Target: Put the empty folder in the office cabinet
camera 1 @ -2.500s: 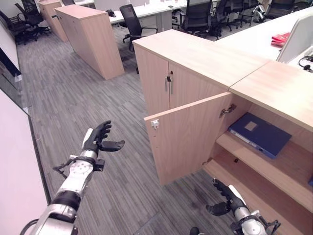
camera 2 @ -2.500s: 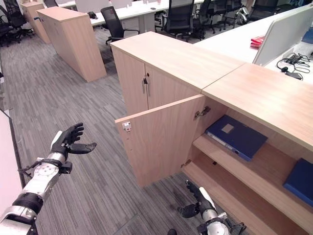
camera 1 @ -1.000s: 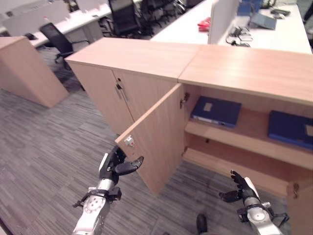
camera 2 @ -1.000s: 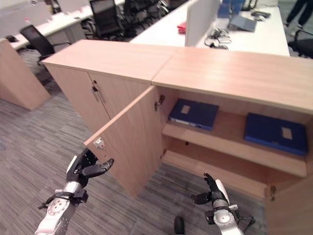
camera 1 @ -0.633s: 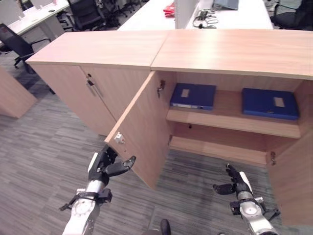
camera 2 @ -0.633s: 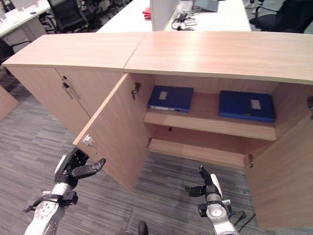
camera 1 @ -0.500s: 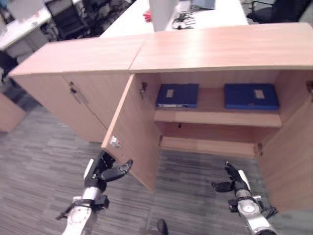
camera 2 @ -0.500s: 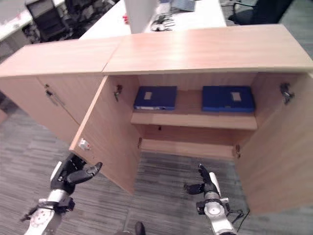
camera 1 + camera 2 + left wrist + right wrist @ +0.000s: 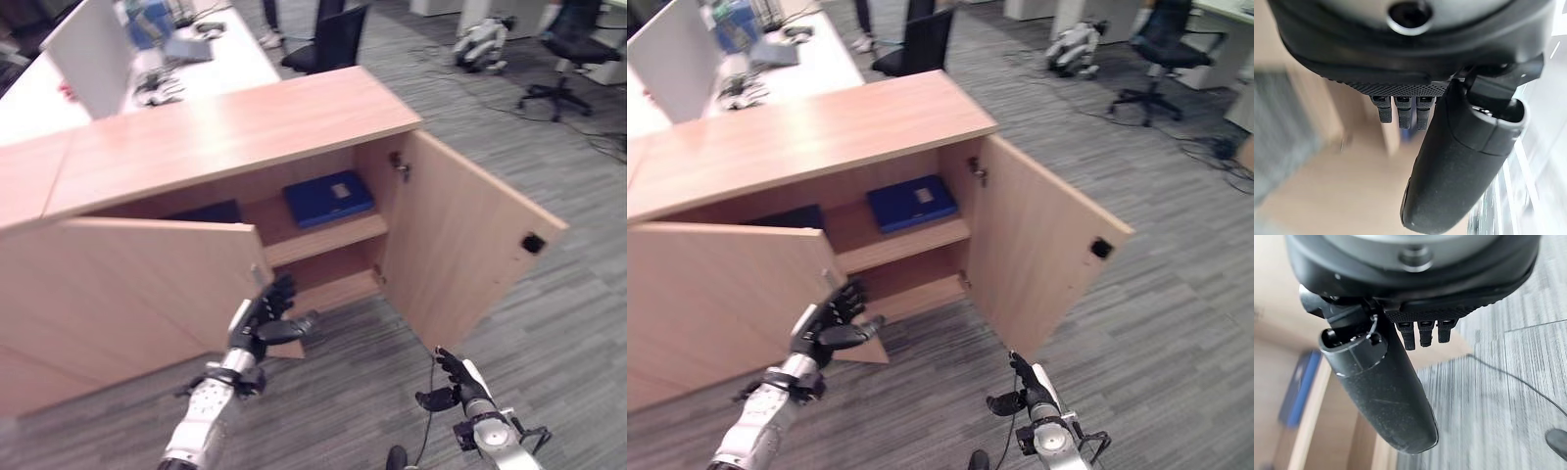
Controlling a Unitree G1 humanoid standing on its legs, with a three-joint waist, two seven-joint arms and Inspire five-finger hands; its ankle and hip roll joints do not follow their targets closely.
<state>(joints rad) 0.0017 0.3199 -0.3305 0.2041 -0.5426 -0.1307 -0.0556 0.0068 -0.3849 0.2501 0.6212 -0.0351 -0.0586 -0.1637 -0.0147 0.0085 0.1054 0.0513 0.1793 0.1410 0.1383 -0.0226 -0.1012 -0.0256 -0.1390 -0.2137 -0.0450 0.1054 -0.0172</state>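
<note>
— Before the open office cabinet [image 9: 245, 127], what does the left eye view show?
— 2 doors open, only the right one swung wide; a blue folder [image 9: 328, 198] lies flat on the upper shelf [image 9: 328, 230], likely laid flat because the shelf space is low. A second dark folder [image 9: 201, 211] sits beside it, partly hidden by the left door [image 9: 127, 284]. The left hand [image 9: 263, 318], fingers spread and holding nothing, hovers just beside that door's edge, seemingly placed to swing it.

— And the right eye view?
— The right hand [image 9: 1024, 390] hangs low over the carpet, fingers loosely open, empty, near the right door [image 9: 1038, 255].

— The wrist views?
— The left wrist view has straight fingers [image 9: 1400, 110] facing pale wood. The right wrist view has relaxed fingers [image 9: 1425, 335], with the folder's blue edge beyond.

— Any writing?
— A pale label [image 9: 341, 190] on the folder; its print is too small to read.
</note>
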